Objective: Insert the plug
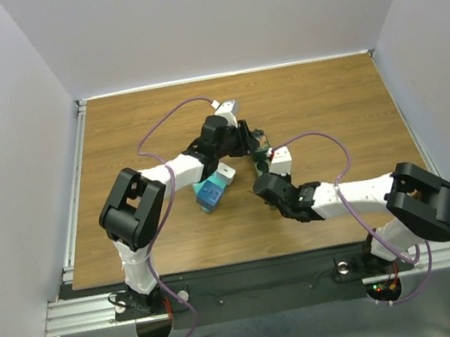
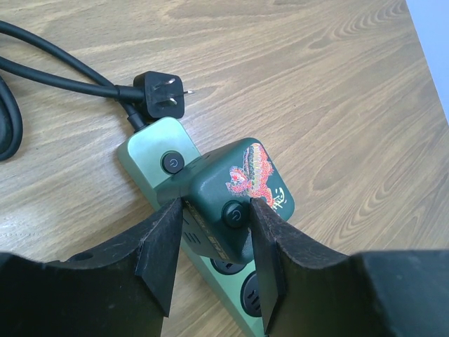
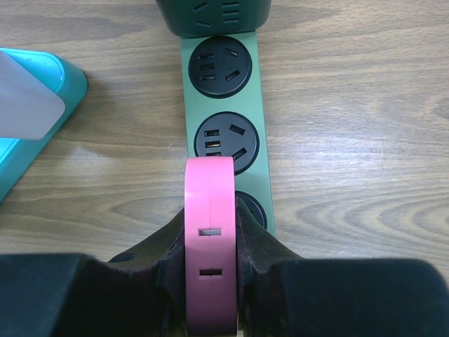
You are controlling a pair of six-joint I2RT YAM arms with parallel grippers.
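Observation:
My right gripper is shut on a pink plug and holds it upright over the near end of a green power strip. The plug hides most of the end socket. Two round black sockets beyond it are free. At the strip's other end sits a dark green adapter with a red dragon picture. My left gripper is shut on this adapter, one finger pressed against each side. In the top view both grippers meet over the power strip mid-table.
The strip's own black plug and thick black cord lie loose on the wood beside its switch end. A teal box with a white block in it lies left of the strip, also in the top view. Purple cables trail from both arms.

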